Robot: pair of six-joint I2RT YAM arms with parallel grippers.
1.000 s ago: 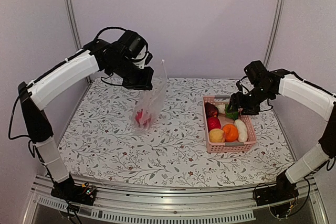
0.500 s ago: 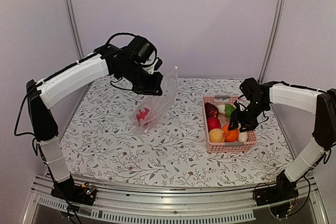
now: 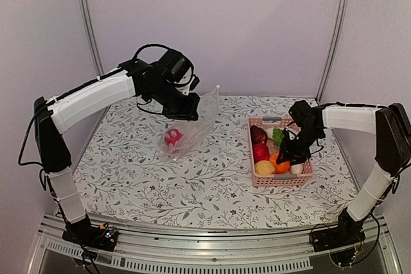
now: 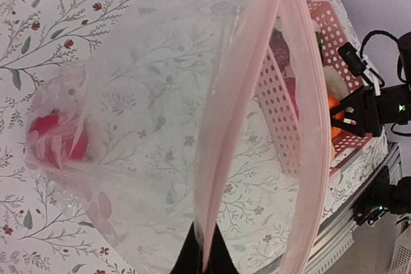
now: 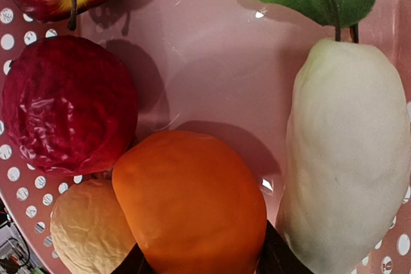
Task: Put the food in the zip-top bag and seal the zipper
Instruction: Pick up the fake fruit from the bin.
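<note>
One zip-top bag [image 3: 190,126], mouth upper-right.

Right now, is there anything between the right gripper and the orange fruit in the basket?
Nothing visible. The right gripper is low over the pink basket, its fingers on either side of the orange fruit, with the white piece close beside.

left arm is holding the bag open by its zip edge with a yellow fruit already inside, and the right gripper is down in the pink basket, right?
Not quite: the fruit inside the zip-top bag is red, not yellow, as the left wrist view shows. The rest stands: left gripper holds the zipper, right gripper is in the pink basket.
</note>
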